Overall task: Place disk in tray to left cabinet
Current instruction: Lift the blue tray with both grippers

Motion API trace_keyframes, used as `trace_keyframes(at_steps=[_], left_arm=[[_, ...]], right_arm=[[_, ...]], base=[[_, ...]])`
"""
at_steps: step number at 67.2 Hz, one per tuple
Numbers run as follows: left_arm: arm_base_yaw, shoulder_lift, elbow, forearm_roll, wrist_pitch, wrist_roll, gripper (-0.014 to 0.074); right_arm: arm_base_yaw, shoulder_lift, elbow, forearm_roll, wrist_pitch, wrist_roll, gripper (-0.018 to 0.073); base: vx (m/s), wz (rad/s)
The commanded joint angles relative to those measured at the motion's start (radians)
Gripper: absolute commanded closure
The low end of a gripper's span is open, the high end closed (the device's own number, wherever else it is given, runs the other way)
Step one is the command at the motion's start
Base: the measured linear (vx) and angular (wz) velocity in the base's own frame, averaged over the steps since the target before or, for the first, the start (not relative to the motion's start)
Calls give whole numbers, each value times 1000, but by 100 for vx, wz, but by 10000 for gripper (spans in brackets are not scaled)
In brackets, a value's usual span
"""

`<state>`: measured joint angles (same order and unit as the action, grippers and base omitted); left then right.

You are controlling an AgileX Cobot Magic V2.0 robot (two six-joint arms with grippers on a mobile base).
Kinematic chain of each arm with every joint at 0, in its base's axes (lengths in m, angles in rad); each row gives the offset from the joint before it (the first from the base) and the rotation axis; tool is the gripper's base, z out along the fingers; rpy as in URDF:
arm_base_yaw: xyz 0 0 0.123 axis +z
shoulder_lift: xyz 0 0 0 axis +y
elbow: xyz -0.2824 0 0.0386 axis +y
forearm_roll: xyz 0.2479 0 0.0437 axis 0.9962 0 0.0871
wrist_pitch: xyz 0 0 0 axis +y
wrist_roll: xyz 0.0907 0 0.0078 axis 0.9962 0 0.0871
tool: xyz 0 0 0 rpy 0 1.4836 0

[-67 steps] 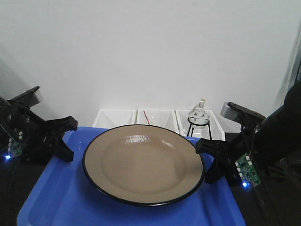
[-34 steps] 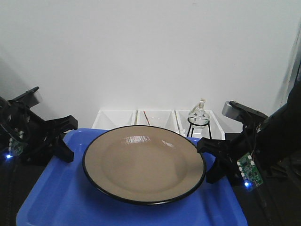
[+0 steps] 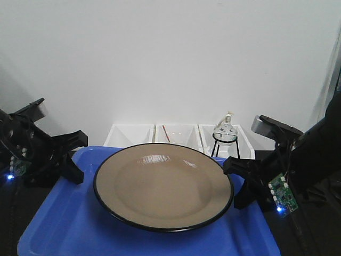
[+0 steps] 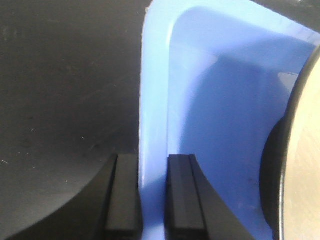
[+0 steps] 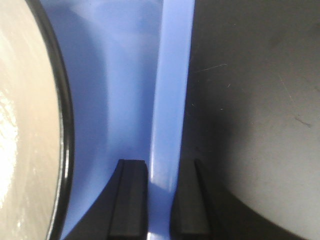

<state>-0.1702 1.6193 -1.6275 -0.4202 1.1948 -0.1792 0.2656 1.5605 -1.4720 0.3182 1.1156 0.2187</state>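
A glass flask (image 3: 224, 130) on a black stand (image 3: 214, 146) near white bins (image 3: 133, 133).

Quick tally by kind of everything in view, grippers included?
Disk: 1
Tray: 1
Grippers: 2, the left gripper and the right gripper, each clamped on the tray rim
White bin compartments: 3
Glass flask: 1
Black stand: 1
Total: 9
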Motion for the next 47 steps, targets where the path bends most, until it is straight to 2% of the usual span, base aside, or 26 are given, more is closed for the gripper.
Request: trace_keyframes(at_steps=[1, 47], left_arm=[[-22, -40, -38, -167, -51, -22, 597], [-22, -40, -38, -167, -51, -22, 597]], right_arm=[[12, -48, -41, 129, -77, 0, 564], [12, -48, -41, 129, -75, 0, 564]], base=[[0, 0], [0, 0]])
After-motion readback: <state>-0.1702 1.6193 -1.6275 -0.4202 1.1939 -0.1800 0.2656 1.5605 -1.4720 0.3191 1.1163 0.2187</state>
